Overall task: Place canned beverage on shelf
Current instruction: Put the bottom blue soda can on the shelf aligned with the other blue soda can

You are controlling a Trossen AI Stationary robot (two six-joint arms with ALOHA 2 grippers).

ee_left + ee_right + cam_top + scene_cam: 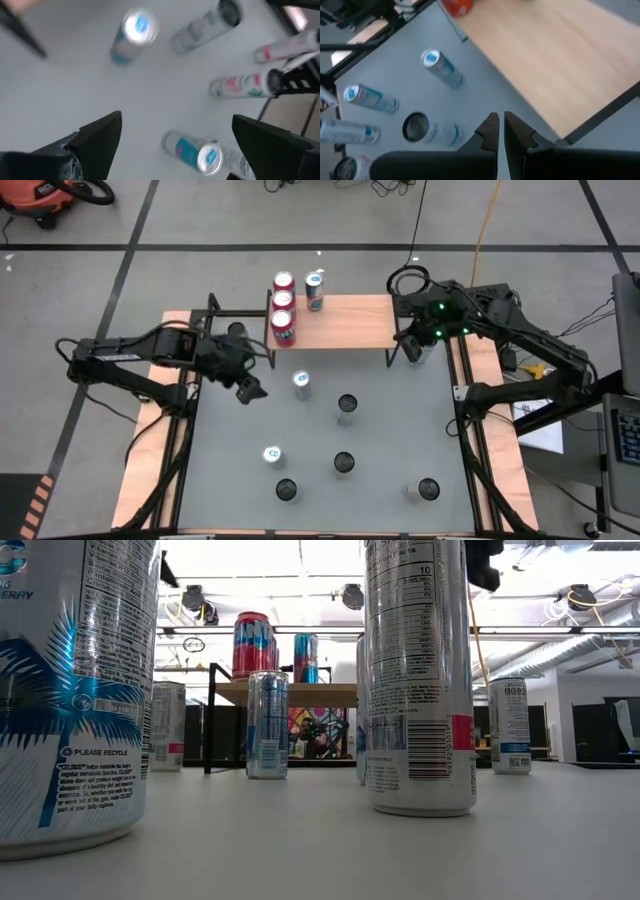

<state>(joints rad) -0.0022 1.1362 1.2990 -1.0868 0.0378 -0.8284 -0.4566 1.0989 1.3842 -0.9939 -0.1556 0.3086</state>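
High view shows the left gripper [249,388] with jaws wide and empty, near the silver can [302,385] just before the shelf [345,321] at the desk's far edge. Probably next: go to the other silver can, nearer the front left. Right gripper [412,348] closed, idle.

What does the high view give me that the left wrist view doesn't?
Only the high view shows the shelf with four cans on its left end, three red and one blue, plus the right hand by the shelf's right end. Both views show the left hand open. Both show the silver can just ahead of that hand.
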